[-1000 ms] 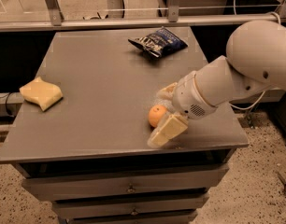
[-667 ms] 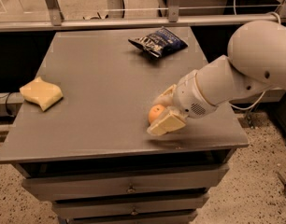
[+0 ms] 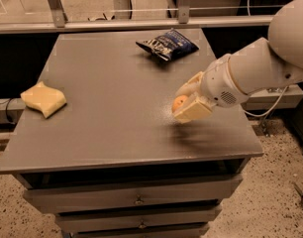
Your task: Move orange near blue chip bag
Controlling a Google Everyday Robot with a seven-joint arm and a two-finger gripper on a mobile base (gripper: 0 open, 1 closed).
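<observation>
The orange [image 3: 179, 102] is a small round fruit held between the cream fingers of my gripper [image 3: 185, 101], lifted above the right part of the grey table [image 3: 107, 108]; its shadow lies on the tabletop below. The gripper is shut on the orange. The blue chip bag [image 3: 167, 44] is a crumpled dark blue foil bag with white lettering, lying flat at the table's far edge, right of centre, well beyond the gripper. My white arm [image 3: 260, 68] reaches in from the right.
A pale yellow squarish sponge [image 3: 43, 99] lies at the table's left edge. Drawers [image 3: 136, 197] sit under the tabletop. A metal rail [image 3: 126, 25] runs behind the table. The table's right edge is close under the arm.
The gripper has closed on the orange and lifted it off the table, moving slightly up and toward the far side. The chip bag and sponge have not moved.
</observation>
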